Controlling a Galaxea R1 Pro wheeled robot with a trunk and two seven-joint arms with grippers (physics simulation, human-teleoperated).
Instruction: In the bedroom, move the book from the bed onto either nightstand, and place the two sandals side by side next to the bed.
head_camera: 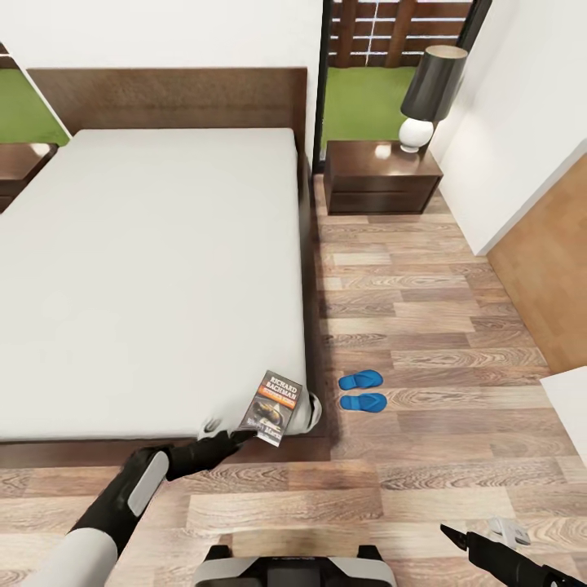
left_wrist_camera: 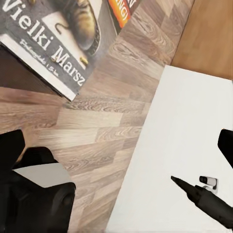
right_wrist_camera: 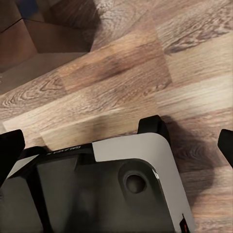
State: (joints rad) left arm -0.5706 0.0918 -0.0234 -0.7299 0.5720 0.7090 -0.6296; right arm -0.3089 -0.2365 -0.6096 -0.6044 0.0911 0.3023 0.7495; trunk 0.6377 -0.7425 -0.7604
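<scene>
At the bed's near right corner: book overhanging the mattress edge, cover up, left gripper reaching in at its lower edge. Jaws open, not clenched on the book. In the left wrist view, book seen close above the plank floor. On the floor just right of the bed, two sandals side by side, nearly touching. Far back beside the headboard, nightstand carrying a lamp. Low at right, right gripper over the floor; open or shut, cannot tell.
</scene>
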